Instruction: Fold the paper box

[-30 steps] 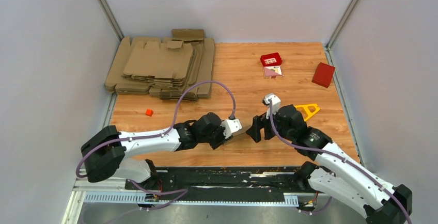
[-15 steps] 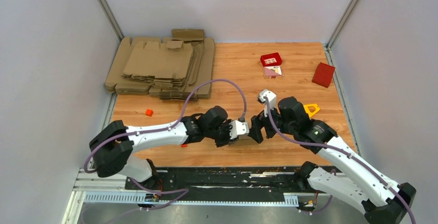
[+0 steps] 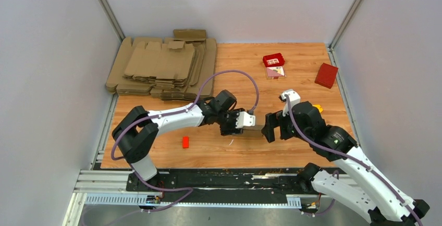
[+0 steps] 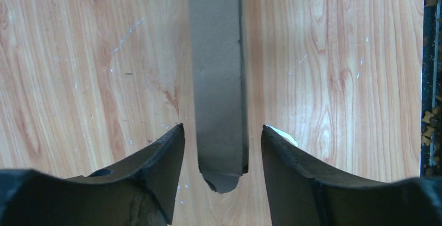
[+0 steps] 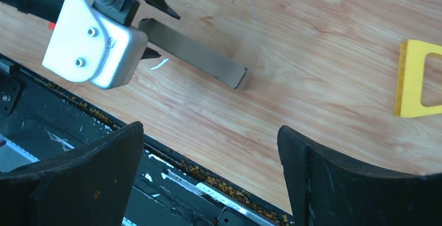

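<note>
Lying mid-frame, the small brown cardboard box [image 4: 218,80] looks light and bendy; pinch its long sides; left gripper [image 4: 221,127] and right gripper [image 5: 210,129] are open, empty.

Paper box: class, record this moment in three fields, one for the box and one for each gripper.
paper box: folded up slim, lying flat on the wooden table
left gripper: open, a finger on either side of one end of the box, a gap showing on both sides
right gripper: open wide, held short of the box's other end, not touching it
</note>
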`<state>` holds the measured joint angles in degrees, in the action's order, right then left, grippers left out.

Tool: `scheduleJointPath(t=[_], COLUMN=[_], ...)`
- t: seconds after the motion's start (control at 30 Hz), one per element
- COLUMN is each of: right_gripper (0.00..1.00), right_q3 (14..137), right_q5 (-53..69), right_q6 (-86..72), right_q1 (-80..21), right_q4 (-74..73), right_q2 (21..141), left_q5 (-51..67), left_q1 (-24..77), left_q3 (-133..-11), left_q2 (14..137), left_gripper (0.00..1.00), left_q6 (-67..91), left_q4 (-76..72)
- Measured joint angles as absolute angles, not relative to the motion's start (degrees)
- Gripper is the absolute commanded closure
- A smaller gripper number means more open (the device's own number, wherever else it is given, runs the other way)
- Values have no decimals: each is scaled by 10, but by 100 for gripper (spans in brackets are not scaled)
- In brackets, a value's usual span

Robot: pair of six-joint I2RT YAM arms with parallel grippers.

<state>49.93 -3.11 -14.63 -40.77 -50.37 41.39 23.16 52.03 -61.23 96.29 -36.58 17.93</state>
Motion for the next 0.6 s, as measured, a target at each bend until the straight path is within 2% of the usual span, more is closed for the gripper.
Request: scheduleJointPath(t=[0.1, 0.13, 0.17, 0.2, 0.43, 0.6], right_gripper=[0, 0, 0, 0, 3, 6], right_q3=[500, 500, 500, 500, 503, 503], right_q5=[-48, -50, -51, -51, 16, 81], right_q6=[-154, -155, -155, -154, -88, 8], right_q1=[-407, -406, -406, -406, -403, -403], right_q4=[-508, -508, -508, -506, -465, -408], right_q2=[416, 422, 433, 446, 547, 575], left_q5=[222, 217, 211, 205, 157, 79], left_q1=[520, 520, 520, 520, 520, 520], left_q3=[-613, -613, -612, -611, -552, -469], left_q2=[963, 962, 960, 955, 831, 709], left_gripper=[28, 22, 11, 9, 0, 0], left_q6=[-368, -366, -364, -360, -287, -203], left_q4=[185, 185, 185, 182, 130, 65])
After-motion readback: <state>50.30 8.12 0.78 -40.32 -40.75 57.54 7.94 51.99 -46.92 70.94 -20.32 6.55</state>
